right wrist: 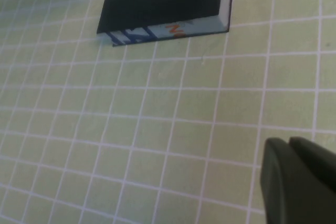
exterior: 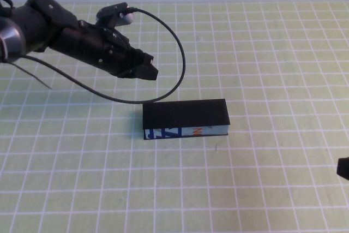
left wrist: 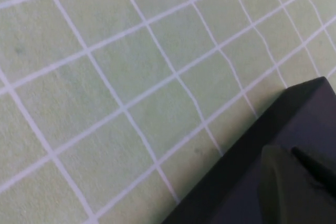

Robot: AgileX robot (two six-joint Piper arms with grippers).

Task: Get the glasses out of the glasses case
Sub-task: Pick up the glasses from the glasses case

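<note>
Matte black and shut tight, the glasses case [exterior: 185, 118] lies flat near the middle of the green gridded mat [exterior: 272, 53], its printed white, blue and orange side panel turned toward the robot. The lid is down, so the glasses inside are hidden from me; I take it they are in there, but nothing shows it.

The left gripper [exterior: 146, 69] hangs above the mat just behind the case's left end, angled down toward it. From where I stand I can see that its fingers are together. Its black cable [exterior: 177, 45] loops out wide and dips close to the back edge of the case. The right gripper [exterior: 344, 167] sits at the far right edge of the mat, well apart from the case, its jaws pressed closed on nothing; its wrist view looks across bare mat at the case's printed side.

My guess is the lid has yet to be opened. The worries: the case looks light and loose on a smooth mat, so a push on the lid from one arm alone could slide or tip it rather than open it. That drooping cable could also snag a corner and drag the case. And if the lid flips up fast, the glasses could spill out.
</note>
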